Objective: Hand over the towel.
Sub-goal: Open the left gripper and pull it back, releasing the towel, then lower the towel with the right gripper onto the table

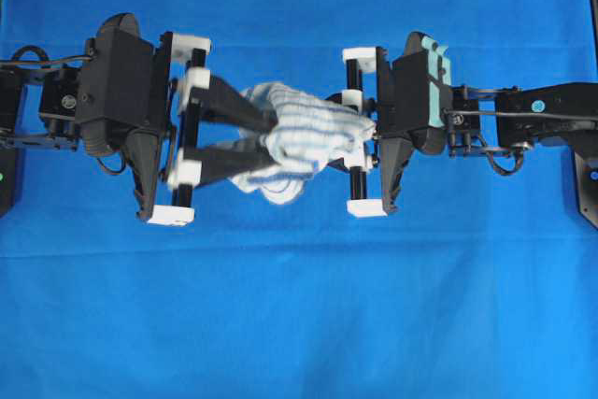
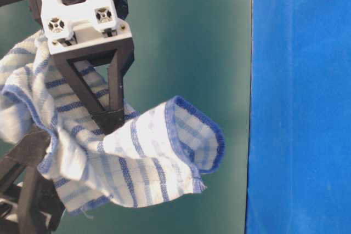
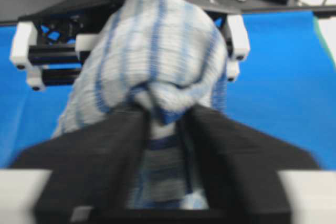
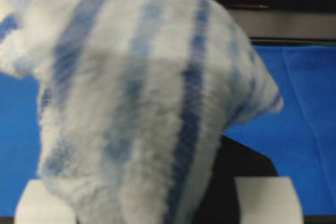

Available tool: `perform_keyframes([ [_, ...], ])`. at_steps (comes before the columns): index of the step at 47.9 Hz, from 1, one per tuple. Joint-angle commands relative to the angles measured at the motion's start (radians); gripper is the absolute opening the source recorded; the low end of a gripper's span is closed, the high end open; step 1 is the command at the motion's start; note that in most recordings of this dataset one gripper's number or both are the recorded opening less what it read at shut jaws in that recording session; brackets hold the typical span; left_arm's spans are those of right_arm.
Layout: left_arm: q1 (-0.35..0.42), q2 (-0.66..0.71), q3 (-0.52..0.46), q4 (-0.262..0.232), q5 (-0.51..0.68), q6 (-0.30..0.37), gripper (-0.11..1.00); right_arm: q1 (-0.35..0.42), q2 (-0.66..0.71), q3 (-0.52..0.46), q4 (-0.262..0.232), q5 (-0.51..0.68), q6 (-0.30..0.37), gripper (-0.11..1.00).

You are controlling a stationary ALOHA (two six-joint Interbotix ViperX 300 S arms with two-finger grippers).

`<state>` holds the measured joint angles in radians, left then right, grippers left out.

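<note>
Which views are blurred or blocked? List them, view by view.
Overhead: left gripper's fingers blurred, the rest fairly sharp and evenly lit, small white blue-striped cloth towel clear. Table-level: sharp, weave visible. Left wrist: soft, black fingers of the left end effector blurred. Right wrist: towel fills the frame, out of focus, hiding most else.

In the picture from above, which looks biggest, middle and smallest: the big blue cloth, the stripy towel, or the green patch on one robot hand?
Largest to smallest in the overhead view:
1. blue cloth, filling nearly the whole picture
2. towel, bunched between the two grippers
3. green patch on the right arm's wrist, clearly the smallest
</note>
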<state>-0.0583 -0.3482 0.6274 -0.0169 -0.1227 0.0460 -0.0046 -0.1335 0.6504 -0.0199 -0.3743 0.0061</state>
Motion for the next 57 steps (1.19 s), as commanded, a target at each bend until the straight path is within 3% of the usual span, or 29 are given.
perform_keyframes([
  [1, -0.002, -0.020, -0.005, -0.002, -0.017, -0.003, 0.49, -0.002, -0.029, -0.021, -0.002, -0.002, 0.002, 0.08],
  [6, -0.002, -0.060, 0.025, -0.002, -0.017, 0.000, 0.80, 0.000, -0.038, -0.014, -0.002, -0.002, 0.006, 0.08],
  [11, -0.002, -0.123, 0.069, -0.002, -0.018, 0.000, 0.93, 0.002, -0.054, -0.005, -0.002, 0.000, 0.006, 0.08],
  [27, -0.002, -0.321, 0.190, -0.003, -0.025, -0.005, 0.93, 0.002, -0.087, 0.021, -0.002, 0.020, 0.009, 0.08],
  [37, -0.002, -0.331, 0.202, -0.002, -0.025, -0.003, 0.93, 0.000, -0.084, 0.012, 0.003, 0.094, 0.018, 0.08],
  [45, -0.002, -0.316, 0.198, -0.002, -0.023, -0.003, 0.93, 0.002, -0.046, -0.040, 0.020, 0.293, 0.021, 0.08],
  [57, -0.002, -0.314, 0.201, -0.002, -0.025, 0.003, 0.93, -0.005, 0.123, -0.198, 0.015, 0.638, 0.018, 0.08],
])
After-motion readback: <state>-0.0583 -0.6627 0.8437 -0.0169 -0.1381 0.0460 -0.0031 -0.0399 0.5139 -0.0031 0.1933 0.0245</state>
